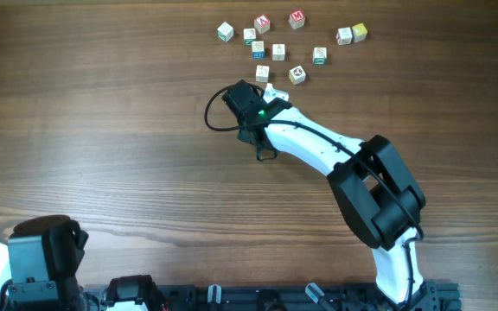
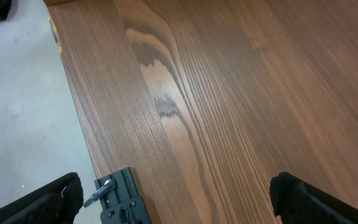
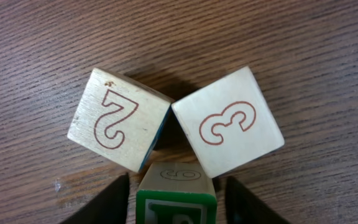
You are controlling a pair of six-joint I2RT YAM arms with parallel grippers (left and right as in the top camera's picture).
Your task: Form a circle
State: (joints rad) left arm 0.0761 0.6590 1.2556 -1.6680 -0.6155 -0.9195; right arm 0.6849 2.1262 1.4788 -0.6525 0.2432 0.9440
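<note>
Circle (image 3: pixel 188 121) is only three cubes: pale 2 cube (image 3: pixel 117 121) and 3 cube (image 3: pixel 229 124) just ahead of the right gripper (image 3: pixel 176 180), green cube (image 3: pixel 176 210) between its parted jaws (a sliver of gap each side), tucked against both to start a curve.

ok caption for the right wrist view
green-faced cube between parted right fingers, just below pale cube 2 and pale cube 3

Right arm (image 1: pixel 314 142): white curved link, boxy black joint housing right of centre, then a black wrist head with a green LED (image 1: pixel 260 112) and a thin black cable (image 1: pixel 207 114) looped off it. Right gripper (image 3: pixel 178 180) has plain matte-black wedge fingers (image 3: pixel 107 205). Left arm (image 1: pixel 46 250), lower left: black block, white bracket.
</note>
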